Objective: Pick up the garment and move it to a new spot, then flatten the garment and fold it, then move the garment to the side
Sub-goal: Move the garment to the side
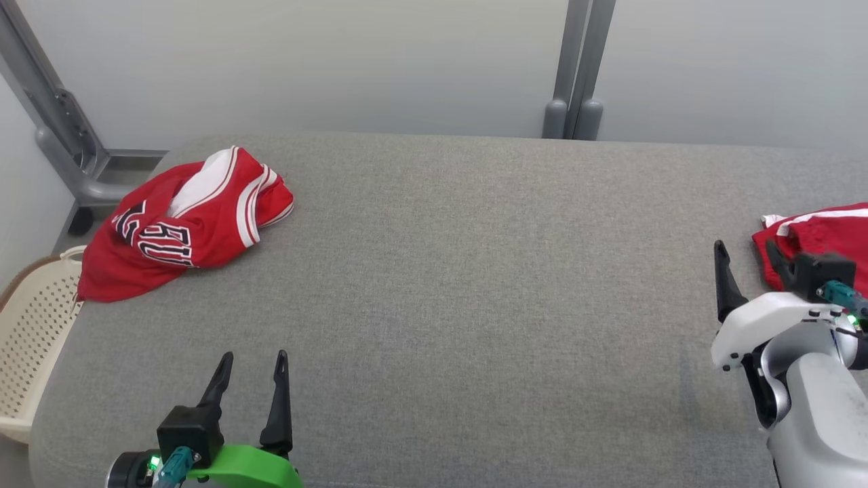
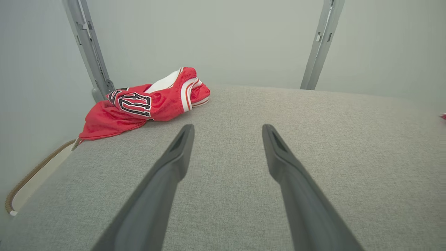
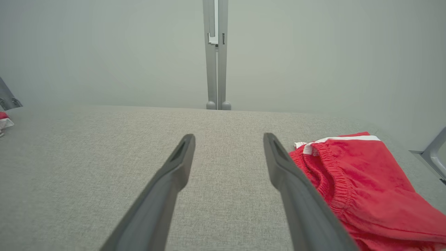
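A pale wall [image 1: 339,68] backs a wide grey fabric-covered desk [image 1: 475,305]. We take the crumpled red jersey [image 1: 183,230] for the garment. It lies at the desk's far left corner, long axis roughly 8 to 2 o'clock, and sits at 11 o'clock from the left claw [image 1: 252,356], well apart. That claw is the nearer, so we judge the reach is its job. Both claws stand spread and empty. The right claw [image 1: 744,247] has red shorts [image 1: 820,234] just beside it at 3 o'clock. The frame edge cuts off the shorts and the cream basket [image 1: 34,339], and the jersey's lettering folds under, so we cannot read it.
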Robot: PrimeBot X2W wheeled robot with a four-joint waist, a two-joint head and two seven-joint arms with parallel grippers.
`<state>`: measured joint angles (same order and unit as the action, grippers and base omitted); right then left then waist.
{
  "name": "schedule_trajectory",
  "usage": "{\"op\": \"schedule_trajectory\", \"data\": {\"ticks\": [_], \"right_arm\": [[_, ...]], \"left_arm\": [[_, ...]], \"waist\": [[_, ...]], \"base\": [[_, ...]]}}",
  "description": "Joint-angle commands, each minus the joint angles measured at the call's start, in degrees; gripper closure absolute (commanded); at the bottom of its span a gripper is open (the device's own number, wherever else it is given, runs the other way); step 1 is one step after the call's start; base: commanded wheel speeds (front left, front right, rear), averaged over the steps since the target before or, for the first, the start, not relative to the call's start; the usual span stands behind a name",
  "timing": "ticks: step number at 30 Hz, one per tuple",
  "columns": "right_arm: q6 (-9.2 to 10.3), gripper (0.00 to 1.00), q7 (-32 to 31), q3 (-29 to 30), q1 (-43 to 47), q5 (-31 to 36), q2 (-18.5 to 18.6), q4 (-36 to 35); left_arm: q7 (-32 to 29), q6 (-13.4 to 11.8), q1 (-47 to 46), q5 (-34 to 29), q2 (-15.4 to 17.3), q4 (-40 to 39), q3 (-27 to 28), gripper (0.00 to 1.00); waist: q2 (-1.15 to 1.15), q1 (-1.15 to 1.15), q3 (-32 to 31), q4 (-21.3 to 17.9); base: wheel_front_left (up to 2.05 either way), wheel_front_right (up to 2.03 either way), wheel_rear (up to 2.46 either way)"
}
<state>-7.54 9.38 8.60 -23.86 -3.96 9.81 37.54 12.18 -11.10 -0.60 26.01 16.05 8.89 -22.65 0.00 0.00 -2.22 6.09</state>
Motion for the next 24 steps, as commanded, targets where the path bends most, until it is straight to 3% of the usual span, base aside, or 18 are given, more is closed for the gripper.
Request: {"op": "schedule_trajectory", "data": {"ticks": [1,12,24], "right_arm": [[0.11,0.0,-0.09,-0.37,2.14,-1.11,-0.21,-1.67],[0.1,0.0,-2.93,-5.53,14.38,-1.32,-5.51,-12.07],[0.1,0.0,-4.03,-4.68,22.15,-4.16,-6.88,-18.92]], "left_arm": [[0.34,-0.45,0.19,-0.48,0.4,0.28,-0.11,0.0],[1.32,-0.81,1.95,0.65,1.05,1.99,1.17,0.0],[2.64,4.23,2.16,-0.31,1.22,4.05,-1.01,0.0]], "waist": [[0.0,0.0,-2.03,-0.27],[0.0,0.0,-5.18,-0.97],[0.0,0.0,-5.9,-2.32]], "base": [[0.0,0.0,0.0],[0.0,0.0,0.0],[0.0,0.0,0.0]]}}
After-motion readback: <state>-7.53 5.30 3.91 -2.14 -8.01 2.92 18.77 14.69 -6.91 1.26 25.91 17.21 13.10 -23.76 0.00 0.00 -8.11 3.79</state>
